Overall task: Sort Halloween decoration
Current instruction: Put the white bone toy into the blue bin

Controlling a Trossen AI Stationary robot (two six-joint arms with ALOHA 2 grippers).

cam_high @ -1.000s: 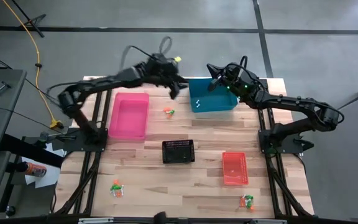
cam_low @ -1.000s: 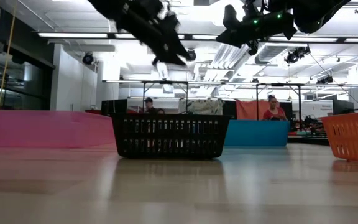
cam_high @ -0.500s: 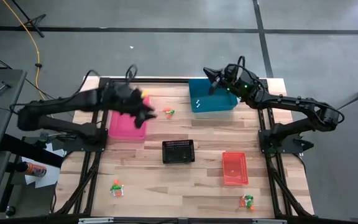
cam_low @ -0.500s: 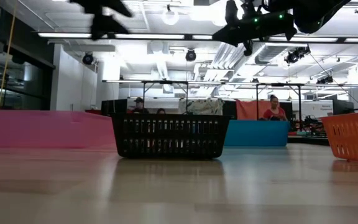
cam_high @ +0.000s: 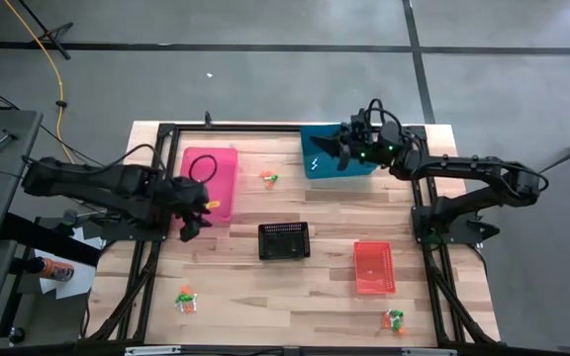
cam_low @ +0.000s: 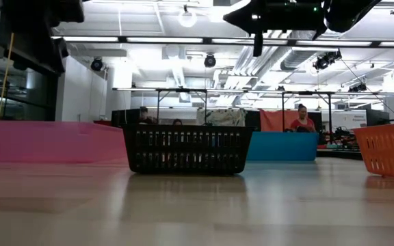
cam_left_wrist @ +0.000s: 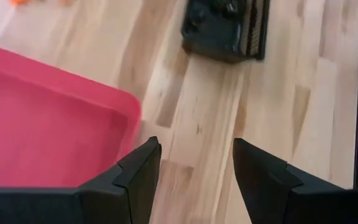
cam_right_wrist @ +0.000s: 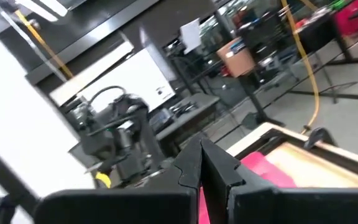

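Note:
The Halloween decoration lies in small clusters of orange and green trinkets: one point(cam_high: 268, 179) between the pink bin point(cam_high: 209, 178) and the blue bin point(cam_high: 364, 163), one point(cam_high: 186, 300) near the front left, one point(cam_high: 394, 319) near the front right. A few white bits point(cam_high: 317, 163) lie in the blue bin. My left gripper point(cam_high: 198, 210) point(cam_left_wrist: 197, 177) hangs open above the bare wood by the pink bin's near right corner point(cam_left_wrist: 129, 109), holding nothing. My right gripper point(cam_high: 320, 146) point(cam_right_wrist: 201, 163) is shut and hovers roughly level above the blue bin's left part, pointing toward the table's left.
A black basket point(cam_high: 284, 240) stands mid-table; an orange-red bin point(cam_high: 373, 267) stands to its right. Bare wood lies between the bins and along the front edge. In the low view the right gripper point(cam_low: 255, 17) hangs high above the basket point(cam_low: 187, 149); people sit in the room behind.
My left gripper has swept from the far edge beside the blue bin toward the table's left and near side, across the pink bin to its near right corner, sinking a little, tipping further down and staying open. My right gripper has rolled about its axis and shifted slightly over the blue bin.

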